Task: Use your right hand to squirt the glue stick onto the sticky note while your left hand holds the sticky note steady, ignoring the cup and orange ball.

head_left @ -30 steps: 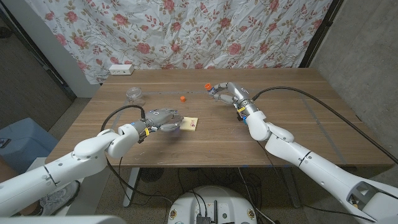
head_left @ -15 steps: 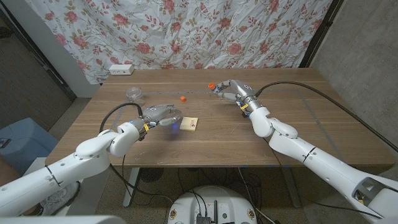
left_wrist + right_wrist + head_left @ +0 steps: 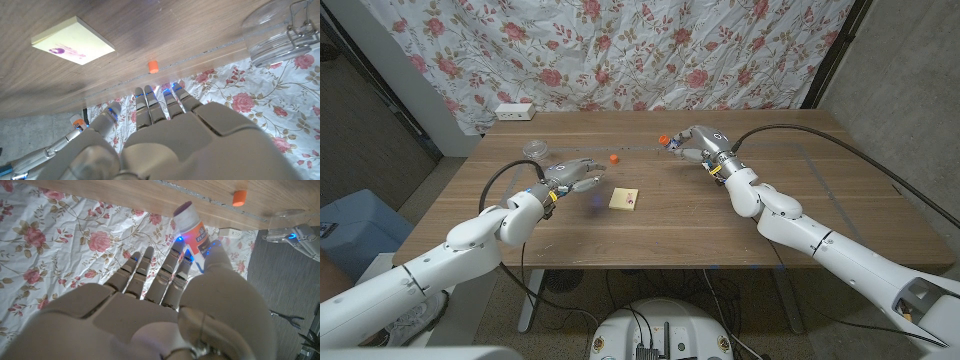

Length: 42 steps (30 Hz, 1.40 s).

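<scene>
The right hand grips the glue stick between thumb and fingers. The left hand holds nothing, its fingers apart, near the yellow sticky note.

The right hand grips the glue stick between thumb and fingers. Its purple tip points past the fingertips toward the table edge. A small orange cap lies on the wood beyond the glue stick.

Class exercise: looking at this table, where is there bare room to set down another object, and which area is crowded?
Bare wood: the near strip between the sticky note and the table front edge, and the right end beyond the right hand holding the glue stick. Crowded: the far-left middle, where the left hand, glass jar and orange cap cluster.
</scene>
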Available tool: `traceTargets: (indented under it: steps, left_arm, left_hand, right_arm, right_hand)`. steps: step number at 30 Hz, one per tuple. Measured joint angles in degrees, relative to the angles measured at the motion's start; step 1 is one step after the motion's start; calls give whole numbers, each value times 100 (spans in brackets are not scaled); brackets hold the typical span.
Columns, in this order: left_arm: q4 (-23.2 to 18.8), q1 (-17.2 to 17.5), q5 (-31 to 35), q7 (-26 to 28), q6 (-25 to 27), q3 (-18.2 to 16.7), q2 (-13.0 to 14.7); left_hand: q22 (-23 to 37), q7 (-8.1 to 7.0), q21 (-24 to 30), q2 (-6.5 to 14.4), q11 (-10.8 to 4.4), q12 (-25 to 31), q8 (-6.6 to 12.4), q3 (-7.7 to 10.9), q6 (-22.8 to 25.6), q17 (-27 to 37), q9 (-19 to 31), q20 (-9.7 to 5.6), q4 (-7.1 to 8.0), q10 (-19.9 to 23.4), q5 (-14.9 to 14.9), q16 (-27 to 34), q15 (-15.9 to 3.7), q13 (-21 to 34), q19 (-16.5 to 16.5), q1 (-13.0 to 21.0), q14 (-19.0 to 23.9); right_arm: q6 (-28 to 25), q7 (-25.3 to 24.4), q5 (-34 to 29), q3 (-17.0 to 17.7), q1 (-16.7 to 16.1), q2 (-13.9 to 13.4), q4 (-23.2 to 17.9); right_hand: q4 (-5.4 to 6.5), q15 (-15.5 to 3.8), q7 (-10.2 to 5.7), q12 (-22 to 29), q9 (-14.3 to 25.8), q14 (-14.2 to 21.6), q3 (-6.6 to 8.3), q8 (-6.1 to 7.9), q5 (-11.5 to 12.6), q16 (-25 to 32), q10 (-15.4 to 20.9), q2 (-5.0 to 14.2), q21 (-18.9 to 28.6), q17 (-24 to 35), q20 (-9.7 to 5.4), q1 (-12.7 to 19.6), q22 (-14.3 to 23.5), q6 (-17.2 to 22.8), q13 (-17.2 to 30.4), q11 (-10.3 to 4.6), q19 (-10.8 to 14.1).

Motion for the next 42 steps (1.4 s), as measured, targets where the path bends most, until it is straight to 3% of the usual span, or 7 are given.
traceTargets:
  steps: [22,42]
  left_arm:
    - [269,-96,-788,743,304,-98,-525]
    - [791,-255,-1804,1464,9,-217,-1190]
  left_hand:
    - [0,25,0,14,20,-28,-27,-23,-86,0,0,-10,-105,-82,0,0,0,-1,51,30,0]
    - [0,66,0,38,74,-28,-27,-71,-126,0,0,-10,-200,-136,-27,0,0,-1,51,114,-1]
  right_arm:
    - [-217,284,-982,-308,398,-216,187]
    - [-110,536,-1807,-626,818,-352,582]
  right_hand:
    - [0,0,1,0,-4,0,0,12,-4,0,1,-1,0,1,40,1,0,-1,-1,0,40]
    - [0,21,1,0,32,21,0,7,-4,0,1,-1,0,2,-2,1,0,-1,-2,0,82]
